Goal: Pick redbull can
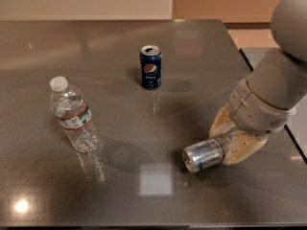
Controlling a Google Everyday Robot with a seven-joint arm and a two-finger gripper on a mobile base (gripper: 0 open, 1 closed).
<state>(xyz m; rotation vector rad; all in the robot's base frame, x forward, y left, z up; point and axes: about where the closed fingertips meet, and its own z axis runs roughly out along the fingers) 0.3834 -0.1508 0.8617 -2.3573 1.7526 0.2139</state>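
So on the worktop (144, 195): water bottle (72, 116) stands at the left, Pepsi can (150, 67) further back near the middle, redbull can (204, 155) lies on its side front right, pincer (229, 140) clamped round its right end.

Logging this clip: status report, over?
Pincer front right, shut on redbull can. Can on its side on table. Pepsi, bottle apart, nothing blocking.

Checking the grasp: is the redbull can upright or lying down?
Tipped: the redbull can lies sideways on the table, round end toward camera, gripper closed around its far half.
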